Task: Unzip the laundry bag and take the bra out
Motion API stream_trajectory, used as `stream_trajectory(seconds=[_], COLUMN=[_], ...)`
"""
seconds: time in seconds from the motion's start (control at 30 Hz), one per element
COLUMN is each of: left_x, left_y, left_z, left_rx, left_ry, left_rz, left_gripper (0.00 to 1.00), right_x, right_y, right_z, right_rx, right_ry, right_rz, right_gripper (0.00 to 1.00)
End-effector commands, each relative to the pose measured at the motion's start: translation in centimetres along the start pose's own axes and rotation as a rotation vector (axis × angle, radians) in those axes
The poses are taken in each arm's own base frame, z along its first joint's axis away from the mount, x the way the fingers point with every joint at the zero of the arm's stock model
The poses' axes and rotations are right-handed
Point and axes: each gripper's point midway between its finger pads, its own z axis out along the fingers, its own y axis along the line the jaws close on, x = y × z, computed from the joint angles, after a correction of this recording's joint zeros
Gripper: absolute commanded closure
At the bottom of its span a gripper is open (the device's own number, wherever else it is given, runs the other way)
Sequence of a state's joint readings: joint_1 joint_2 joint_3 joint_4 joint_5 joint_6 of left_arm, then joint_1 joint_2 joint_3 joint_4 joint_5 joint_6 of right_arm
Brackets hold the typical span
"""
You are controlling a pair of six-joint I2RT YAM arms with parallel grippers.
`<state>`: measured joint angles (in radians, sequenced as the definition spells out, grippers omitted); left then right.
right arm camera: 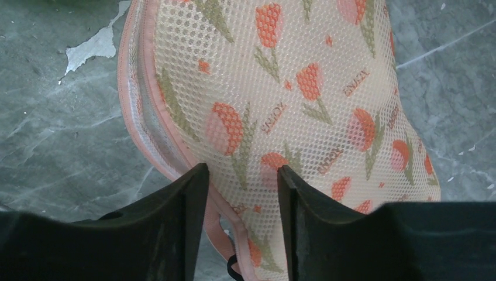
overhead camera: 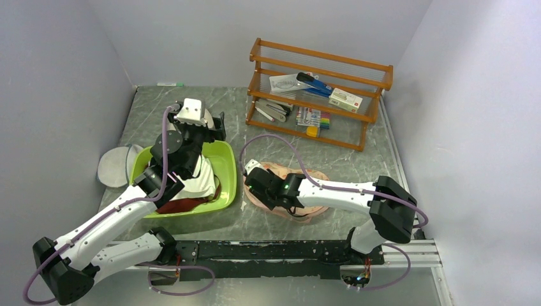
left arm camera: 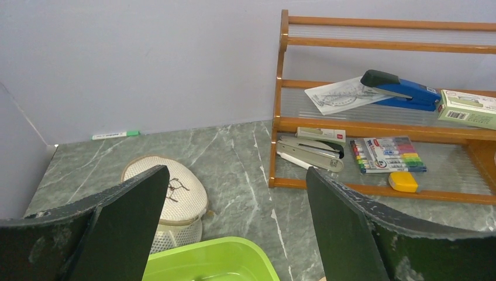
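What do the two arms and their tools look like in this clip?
Both the left arm and right arm have white shells with black joints, each with a looping purple cable. The left tool and right tool have broad black tapered fingers; the left's edges look scuffed.

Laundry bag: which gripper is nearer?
Right. The right gripper is at the rim of the laundry bag; the left gripper hangs over the green basin, apart from the bag.

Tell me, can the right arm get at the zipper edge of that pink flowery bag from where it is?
Probably yes. The right gripper hangs directly over the laundry bag, jaws either side of its zippered rim, and nothing lies between them.
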<state>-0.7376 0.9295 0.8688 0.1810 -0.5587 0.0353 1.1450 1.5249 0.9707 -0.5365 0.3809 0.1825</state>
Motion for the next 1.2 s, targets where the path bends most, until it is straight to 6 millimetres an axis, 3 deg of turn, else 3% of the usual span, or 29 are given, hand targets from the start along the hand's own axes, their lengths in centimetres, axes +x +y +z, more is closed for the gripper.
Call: stream_trajectory(seconds=[0.0,0.23,0.37,0.57,0.6,0.83,1.03,1.17], left_x=[-0.9,-0.8,-0.7,-0.8,-0.9,-0.9,-1.1,-1.2], left_y=[0.5,0.2,0.1,-0.1,-0.1,-0.3,0.0,0.0], left_z=[0.0,0.1,0.1,0.1,0.1,0.1,-0.1,-0.2], left_rx=[-0.023,-0.010,-0.005,0.006,0.008,0.022,0.015,0.015], left_ry=[-0.025,-0.021,-0.016,-0.016,-0.016,-0.011,-0.016,-0.015], left_rz=[0.003,0.008,0.010,0.008,0.007,0.010,0.013,0.014], left_gripper=[0.02,0.02,0.02,0.02,0.02,0.02,0.02,0.02], right_x=[-0.3,-1.3,-2.2,-3.6,-4.6,-6.3,-6.8,-6.3], right_y=[-0.5,-1.0,-1.7,-4.2,-4.9,-9.8,-9.0,-6.5], right_z=[0.0,-1.0,-1.9,-2.7,-3.1,-2.4,-2.4,-2.3], right_rx=[0.037,0.045,0.065,0.127,0.137,0.175,0.088,-0.054], right_ry=[-0.011,-0.054,-0.088,-0.146,-0.169,-0.189,-0.202,-0.188], right_rz=[-0.005,0.022,0.037,0.072,0.084,0.136,0.123,0.096], right_gripper=[0.58,0.83,0.92,0.93,0.93,0.94,0.94,0.94])
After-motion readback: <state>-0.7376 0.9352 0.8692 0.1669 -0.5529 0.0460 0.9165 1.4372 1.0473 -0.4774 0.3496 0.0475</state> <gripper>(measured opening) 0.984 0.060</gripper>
